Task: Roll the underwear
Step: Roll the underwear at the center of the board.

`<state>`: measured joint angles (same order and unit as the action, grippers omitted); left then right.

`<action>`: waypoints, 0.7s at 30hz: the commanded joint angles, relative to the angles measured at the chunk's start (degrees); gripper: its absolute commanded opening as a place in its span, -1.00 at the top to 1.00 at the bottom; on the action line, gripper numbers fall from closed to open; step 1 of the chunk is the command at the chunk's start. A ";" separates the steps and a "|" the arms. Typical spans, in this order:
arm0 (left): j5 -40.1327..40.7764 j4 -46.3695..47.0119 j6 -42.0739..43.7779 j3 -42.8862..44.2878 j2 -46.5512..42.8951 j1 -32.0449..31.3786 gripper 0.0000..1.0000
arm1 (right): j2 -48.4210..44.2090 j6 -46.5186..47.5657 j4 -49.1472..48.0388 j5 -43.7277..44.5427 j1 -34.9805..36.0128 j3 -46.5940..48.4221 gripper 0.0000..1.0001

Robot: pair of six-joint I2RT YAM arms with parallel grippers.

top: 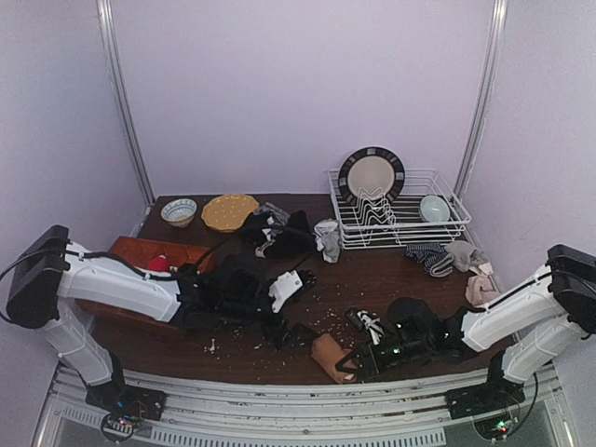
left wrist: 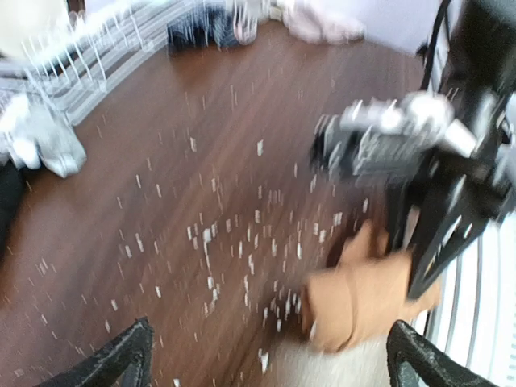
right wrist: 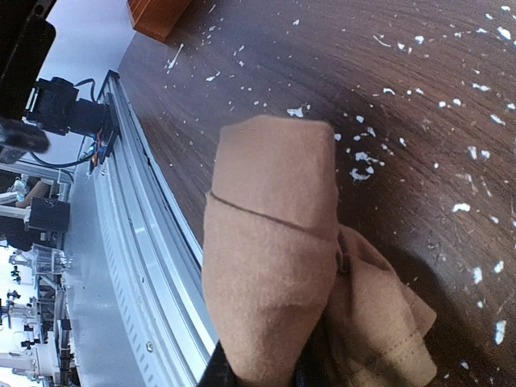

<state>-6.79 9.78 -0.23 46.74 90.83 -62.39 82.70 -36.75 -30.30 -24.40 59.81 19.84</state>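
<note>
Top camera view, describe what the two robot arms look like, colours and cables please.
The left arm and right arm each have white shell links with black joint blocks, and thin black cables run along them. The left end effector and right end effector are black, with dark, textured fingertips on the left one.

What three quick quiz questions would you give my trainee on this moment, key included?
1. True or false: the left gripper is open and holds nothing.
2. Which gripper is shut on the tan underwear at the near edge of the table? A) left B) right C) neither
3. Fill in: the plate stands upright in the white wire ____.

Key: 1 true. 2 B, the right gripper. 3 rack.
</note>
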 commanded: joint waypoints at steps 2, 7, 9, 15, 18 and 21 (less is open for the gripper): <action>10.12 18.30 -5.06 -7.31 -3.22 0.25 -0.95 | 3.48 -2.19 -3.99 -2.52 -0.56 -2.06 1.00; 16.55 24.91 -20.29 -14.11 -6.28 1.19 -0.95 | 2.85 -2.77 -3.51 -1.65 -0.56 -3.46 1.00; 8.00 29.05 -22.46 -16.22 -6.25 3.08 -0.88 | 2.59 -3.24 -3.77 -1.34 -0.55 -4.15 1.00; 3.04 11.45 -29.37 -7.18 -4.03 -2.29 -0.66 | 2.49 -5.68 -5.95 0.04 -0.44 -5.87 1.00; 3.64 8.09 -37.03 -5.08 -1.85 -5.07 -0.67 | 3.13 -6.70 -6.67 1.31 -0.45 -6.04 1.00; 1.55 7.34 -43.53 -4.46 0.46 -6.03 -0.67 | 3.81 -7.82 -8.08 2.16 -0.48 -6.28 1.00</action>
<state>-2.70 21.76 -32.45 41.06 88.20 -67.33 84.71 -42.54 -41.32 -25.17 59.44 15.42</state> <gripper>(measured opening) 0.832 0.126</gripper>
